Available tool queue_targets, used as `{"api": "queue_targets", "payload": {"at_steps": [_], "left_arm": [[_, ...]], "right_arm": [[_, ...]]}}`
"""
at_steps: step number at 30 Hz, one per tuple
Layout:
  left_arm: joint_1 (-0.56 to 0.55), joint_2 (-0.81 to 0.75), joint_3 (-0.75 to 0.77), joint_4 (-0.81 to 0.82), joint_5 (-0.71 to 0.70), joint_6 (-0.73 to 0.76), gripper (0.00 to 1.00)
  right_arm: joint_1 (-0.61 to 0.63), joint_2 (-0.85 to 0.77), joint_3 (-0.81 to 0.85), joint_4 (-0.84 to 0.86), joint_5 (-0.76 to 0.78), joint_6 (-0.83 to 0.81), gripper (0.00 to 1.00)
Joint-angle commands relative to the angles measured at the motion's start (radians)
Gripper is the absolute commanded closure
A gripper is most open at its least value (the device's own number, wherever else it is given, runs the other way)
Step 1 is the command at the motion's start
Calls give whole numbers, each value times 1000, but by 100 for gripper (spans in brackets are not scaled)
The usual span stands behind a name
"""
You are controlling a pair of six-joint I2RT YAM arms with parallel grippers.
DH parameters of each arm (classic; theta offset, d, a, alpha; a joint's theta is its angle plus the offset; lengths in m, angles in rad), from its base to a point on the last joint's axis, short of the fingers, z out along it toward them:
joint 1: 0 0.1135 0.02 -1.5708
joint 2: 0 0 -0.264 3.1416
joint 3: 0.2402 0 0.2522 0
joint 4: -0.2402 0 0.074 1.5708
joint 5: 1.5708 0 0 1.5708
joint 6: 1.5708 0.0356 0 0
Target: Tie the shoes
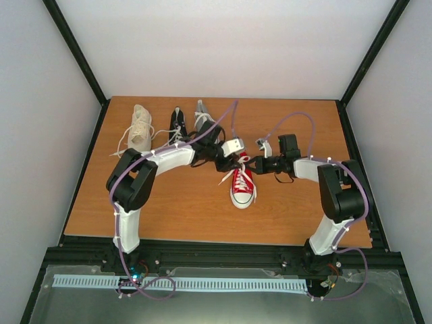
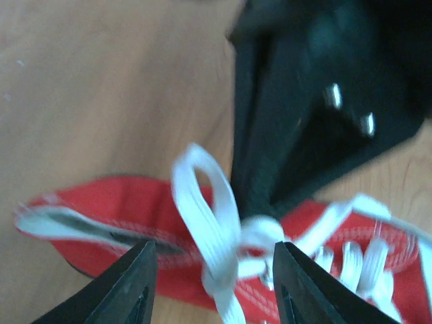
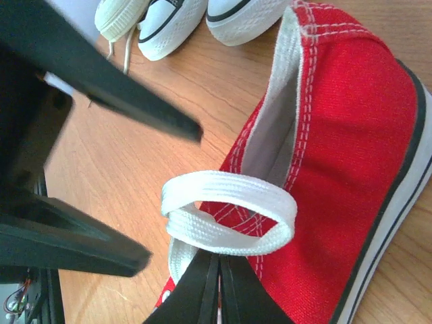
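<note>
The red shoe (image 1: 242,187) lies near the middle of the table (image 1: 175,209), toe toward the near edge. The cream shoe (image 1: 140,128), black shoe (image 1: 177,123) and grey shoe (image 1: 202,113) stand in a row along the far edge, left of centre. Both grippers meet over the red shoe's opening. The right gripper (image 3: 218,287) has its fingers pressed together on the base of a white lace (image 3: 229,206) loop that stands up from the shoe. The left gripper (image 2: 212,287) has its fingers apart on either side of that loop, gripping nothing.
</note>
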State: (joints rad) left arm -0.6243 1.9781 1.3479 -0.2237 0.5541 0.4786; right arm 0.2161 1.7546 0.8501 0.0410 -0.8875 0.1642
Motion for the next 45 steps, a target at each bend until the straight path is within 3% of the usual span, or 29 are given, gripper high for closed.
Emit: {"api": "queue_targets", "payload": {"at_steps": [1,4,14,22,24,32,45], "left_arm": [[18,34,186,-128,75,-286,49],[18,31,179,-176,194,-361,44],[22,77,177,-120,-27,-488,45],[40,77,158,-144,108,-497,46],[39,76,148,-126,98,-498,51],[40,66,159,-122,88,-480,98],[55,13,58,-115,-1,-502,99]], "right_arm": [[17,-33,-16,14,4,-12,97],[19,-28,-13,22,10,-11,97],[74,-9,9,43,11,-6,97],[77,-3,19,26,16,-17,97],[77,0,25,20,13,-21,97],[70,-36,18,-18,108,-20,97],[35,-157,-110,-52,262,37,97]]}}
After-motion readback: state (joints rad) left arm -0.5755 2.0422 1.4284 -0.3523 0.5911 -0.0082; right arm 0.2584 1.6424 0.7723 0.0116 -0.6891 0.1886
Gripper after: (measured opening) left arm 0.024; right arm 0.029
